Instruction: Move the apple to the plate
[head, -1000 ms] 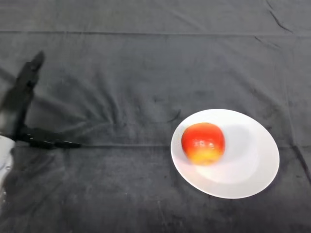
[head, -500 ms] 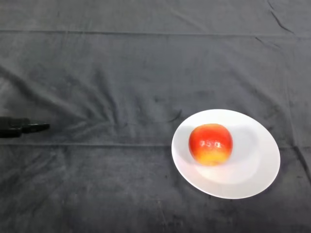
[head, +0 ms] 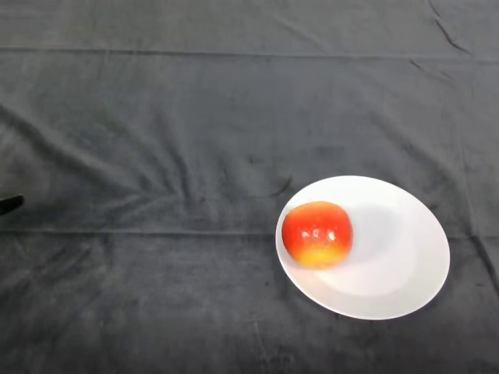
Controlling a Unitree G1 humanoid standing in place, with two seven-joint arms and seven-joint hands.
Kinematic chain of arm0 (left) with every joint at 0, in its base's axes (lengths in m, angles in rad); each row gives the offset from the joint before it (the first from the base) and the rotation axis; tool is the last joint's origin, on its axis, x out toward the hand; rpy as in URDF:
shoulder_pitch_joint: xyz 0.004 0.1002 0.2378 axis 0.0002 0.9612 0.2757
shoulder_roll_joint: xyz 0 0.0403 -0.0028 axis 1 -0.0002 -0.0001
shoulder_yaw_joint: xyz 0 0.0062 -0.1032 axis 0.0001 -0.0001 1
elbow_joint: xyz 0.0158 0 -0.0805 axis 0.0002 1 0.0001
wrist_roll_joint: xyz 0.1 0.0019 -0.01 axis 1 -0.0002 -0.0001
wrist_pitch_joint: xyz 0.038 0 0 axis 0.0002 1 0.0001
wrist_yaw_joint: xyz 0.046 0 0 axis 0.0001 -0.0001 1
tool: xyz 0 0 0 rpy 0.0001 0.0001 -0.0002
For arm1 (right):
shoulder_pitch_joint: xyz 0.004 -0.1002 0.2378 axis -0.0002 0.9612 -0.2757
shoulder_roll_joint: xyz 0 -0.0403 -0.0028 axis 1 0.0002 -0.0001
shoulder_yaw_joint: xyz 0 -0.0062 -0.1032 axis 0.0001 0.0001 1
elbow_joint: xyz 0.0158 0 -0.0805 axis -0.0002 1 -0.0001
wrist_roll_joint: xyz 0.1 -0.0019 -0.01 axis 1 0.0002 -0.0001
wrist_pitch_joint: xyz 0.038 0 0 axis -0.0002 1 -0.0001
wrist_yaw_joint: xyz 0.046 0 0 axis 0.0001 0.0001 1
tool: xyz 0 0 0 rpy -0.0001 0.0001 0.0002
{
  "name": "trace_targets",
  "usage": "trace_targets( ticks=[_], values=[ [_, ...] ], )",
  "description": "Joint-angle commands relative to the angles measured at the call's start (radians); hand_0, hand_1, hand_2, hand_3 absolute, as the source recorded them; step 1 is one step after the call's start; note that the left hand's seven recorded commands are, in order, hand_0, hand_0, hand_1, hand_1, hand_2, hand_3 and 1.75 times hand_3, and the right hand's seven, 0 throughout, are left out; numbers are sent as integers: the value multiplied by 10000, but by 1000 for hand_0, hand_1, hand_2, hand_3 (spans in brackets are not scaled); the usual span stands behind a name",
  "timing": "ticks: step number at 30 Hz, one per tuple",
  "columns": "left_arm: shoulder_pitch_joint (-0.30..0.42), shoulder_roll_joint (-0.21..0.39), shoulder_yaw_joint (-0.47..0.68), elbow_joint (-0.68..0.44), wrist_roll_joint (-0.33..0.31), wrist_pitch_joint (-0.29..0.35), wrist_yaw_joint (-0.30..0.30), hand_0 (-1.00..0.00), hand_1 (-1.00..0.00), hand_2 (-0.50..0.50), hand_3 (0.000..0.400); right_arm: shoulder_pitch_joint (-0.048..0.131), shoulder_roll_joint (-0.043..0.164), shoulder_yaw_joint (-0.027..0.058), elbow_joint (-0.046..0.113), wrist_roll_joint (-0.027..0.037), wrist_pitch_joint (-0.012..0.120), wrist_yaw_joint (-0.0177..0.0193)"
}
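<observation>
One apple rolled left on plate — robot hand nearly gone.

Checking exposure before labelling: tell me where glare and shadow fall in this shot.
Head view: small white glints sit on the red-and-yellow apple; the round white plate is bright, with a soft grey shadow right of the apple; the dark cloth shows only faint creases.

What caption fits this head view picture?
A red-yellow apple sits near the left rim of a white plate on dark cloth.
</observation>
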Motion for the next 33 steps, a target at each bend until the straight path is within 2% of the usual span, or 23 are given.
trace_targets(
  ticks=[1, 12, 19, 33],
  values=[
    [413, 684, 376, 378, -239, 280, 120, 0, 0, 0, 0, -142, -179, -34, -28, 180, -80, 10],
    [546, 870, 1938, 469, -1325, 1042, 367, 0, 0, 0, 0, -143, -181, -35, -24, 180, -80, 11],
    [414, 715, 2871, 411, -2015, 1412, 572, 0, 0, 0, 0, -144, -184, -36, -19, 181, -80, 13],
    [304, 487, 3785, 77, -2537, 1720, 253, 0, 0, 0, 0, -148, -187, -39, -9, 182, -81, 17]
  ],
)
